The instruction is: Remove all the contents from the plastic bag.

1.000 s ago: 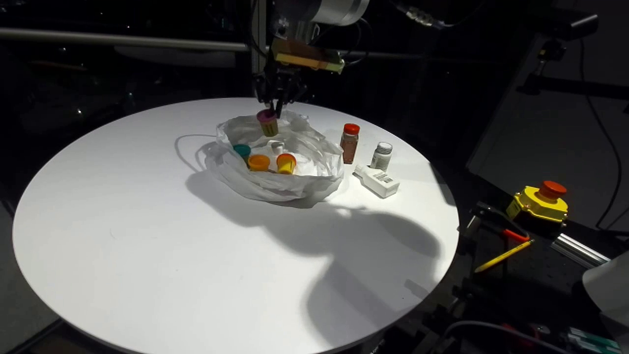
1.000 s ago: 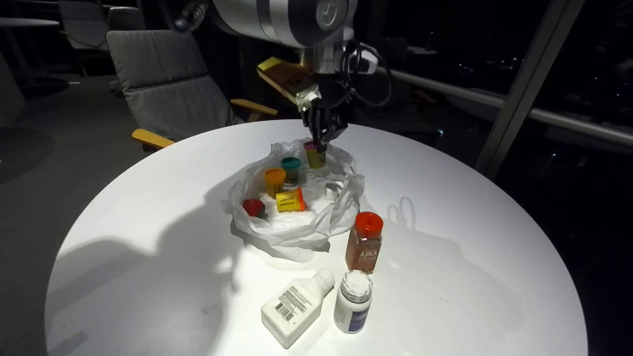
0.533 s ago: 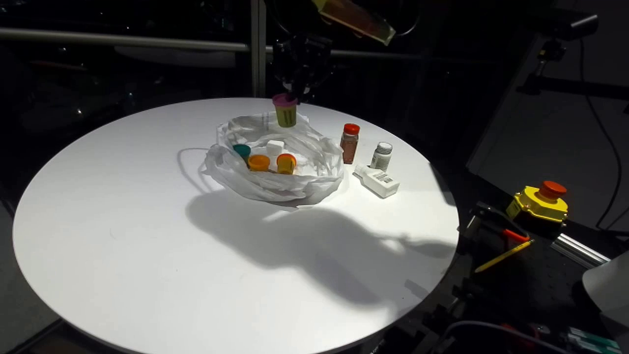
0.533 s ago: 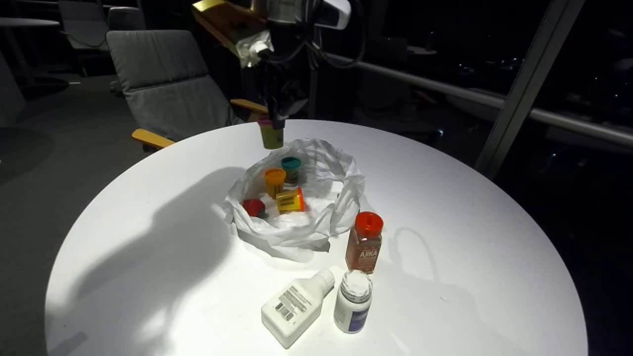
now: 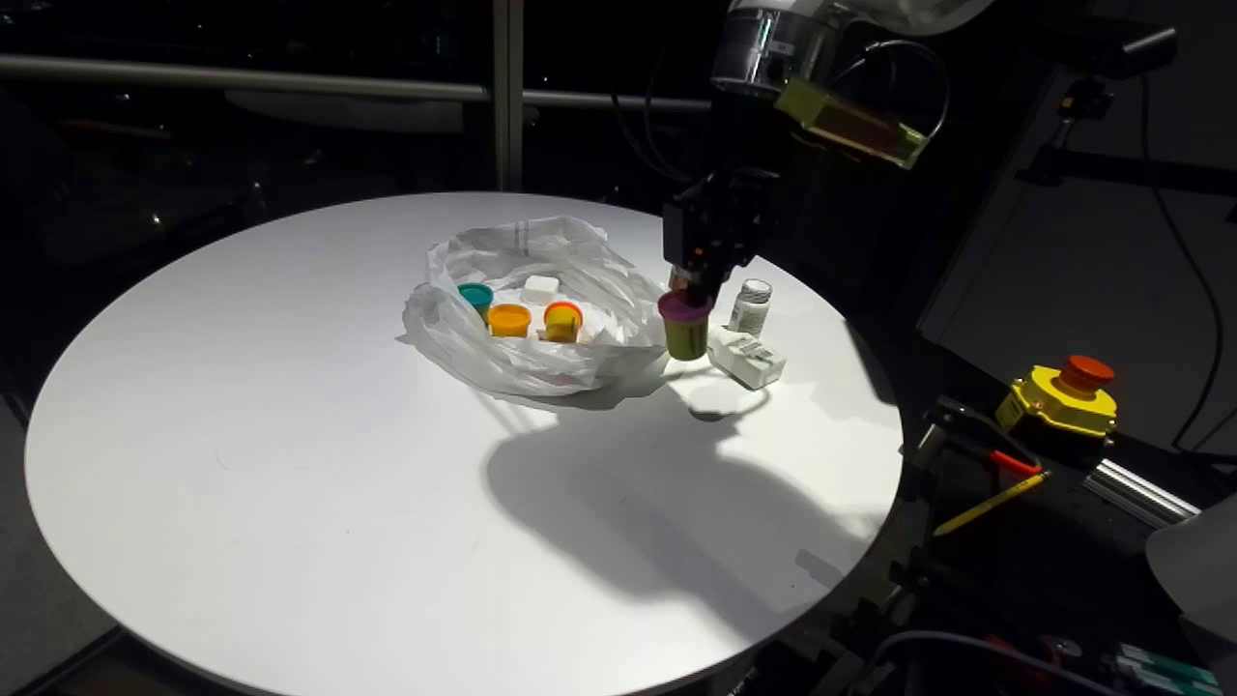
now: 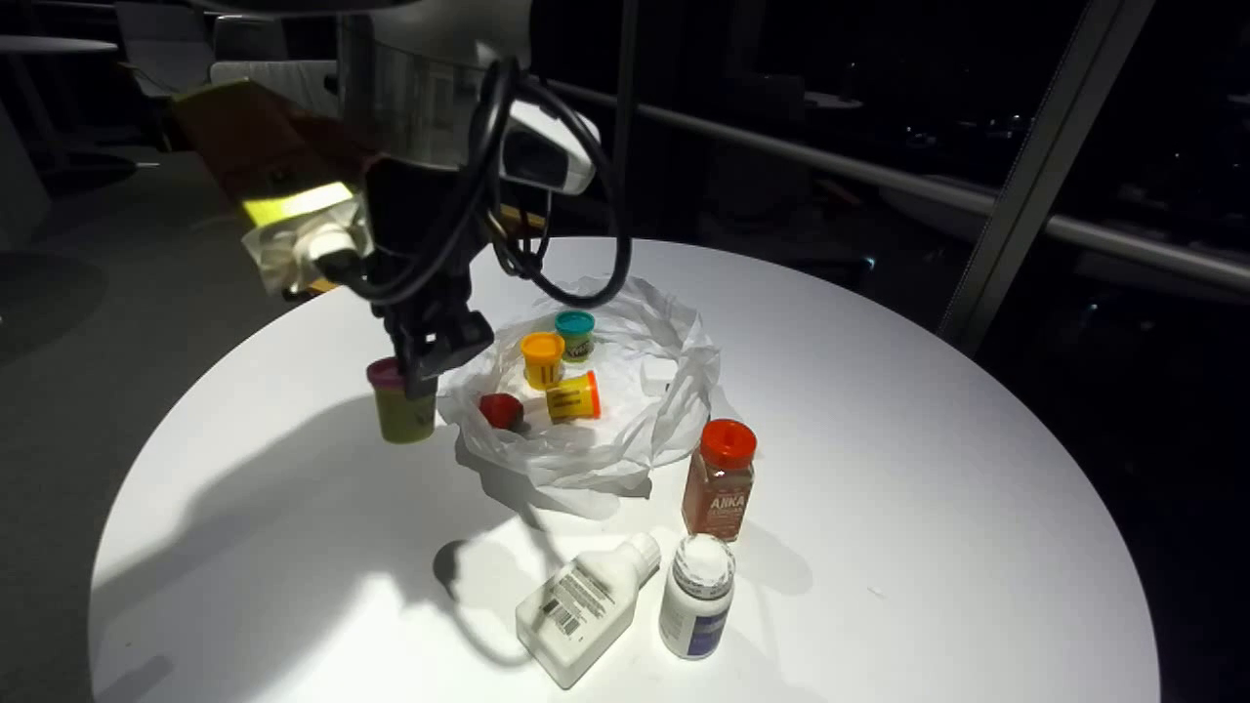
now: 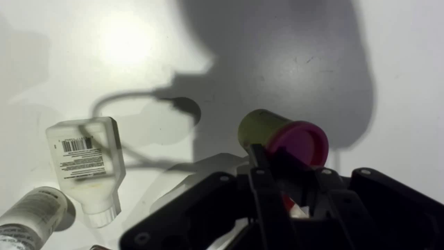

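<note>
Plastic bag [image 5: 527,367] just lost a piece: the gripper [image 5: 699,293], pinched tight on the rim of the pink-lidded cup [image 5: 687,340], has swung it clear. Beside and below the tool the bag gapes, filmy, white, crumpled; still to remove: red piece [image 6: 501,410] nearest, then yellow cup [image 6: 573,397] and orange cup [image 6: 542,363], teal cup [image 6: 575,337] and white block [image 6: 658,377] beyond.

Round white tabletop [image 5: 280,503]: you have it brightly lit from above in both exterior views.
Beyond it: you look into near-black.
White robot arm [image 6: 479,29]: its broad, soft-edged shadow falls across the tabletop.
Wrist-view glare: you lose the upper left to white.
Black two-fingered gripper [image 7: 289,158]: near-silhouette up close, slightly soft.
White rectangular bottle [image 7: 83,166]: striped by thin shadow, barcode [image 7: 76,144] crisp.
</note>
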`<state>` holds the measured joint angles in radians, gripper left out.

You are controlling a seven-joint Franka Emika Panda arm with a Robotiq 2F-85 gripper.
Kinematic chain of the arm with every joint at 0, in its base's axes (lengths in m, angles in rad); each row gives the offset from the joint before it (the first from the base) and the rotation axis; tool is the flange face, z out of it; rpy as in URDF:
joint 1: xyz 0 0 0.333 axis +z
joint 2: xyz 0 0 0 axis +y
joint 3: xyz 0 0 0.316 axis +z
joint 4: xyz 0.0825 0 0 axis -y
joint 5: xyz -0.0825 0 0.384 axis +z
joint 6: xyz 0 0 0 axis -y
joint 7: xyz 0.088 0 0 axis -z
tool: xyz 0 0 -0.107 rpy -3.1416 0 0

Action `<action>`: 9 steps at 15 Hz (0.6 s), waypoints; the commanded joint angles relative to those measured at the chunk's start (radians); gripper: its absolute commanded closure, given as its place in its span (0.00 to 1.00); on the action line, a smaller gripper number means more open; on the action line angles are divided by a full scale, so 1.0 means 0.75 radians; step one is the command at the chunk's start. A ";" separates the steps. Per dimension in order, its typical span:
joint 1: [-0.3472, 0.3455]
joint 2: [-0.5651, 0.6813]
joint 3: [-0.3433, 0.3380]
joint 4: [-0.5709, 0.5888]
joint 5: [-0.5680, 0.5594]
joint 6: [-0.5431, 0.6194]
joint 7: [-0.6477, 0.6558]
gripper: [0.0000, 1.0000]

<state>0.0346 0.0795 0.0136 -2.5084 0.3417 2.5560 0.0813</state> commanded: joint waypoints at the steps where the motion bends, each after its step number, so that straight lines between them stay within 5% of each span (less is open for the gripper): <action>1: -0.023 0.023 -0.003 -0.057 -0.046 0.127 -0.084 0.97; 9: -0.069 0.286 -0.051 0.056 -0.192 0.213 -0.043 0.95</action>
<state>-0.0076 0.2286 -0.0172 -2.5178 0.2440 2.7080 0.0367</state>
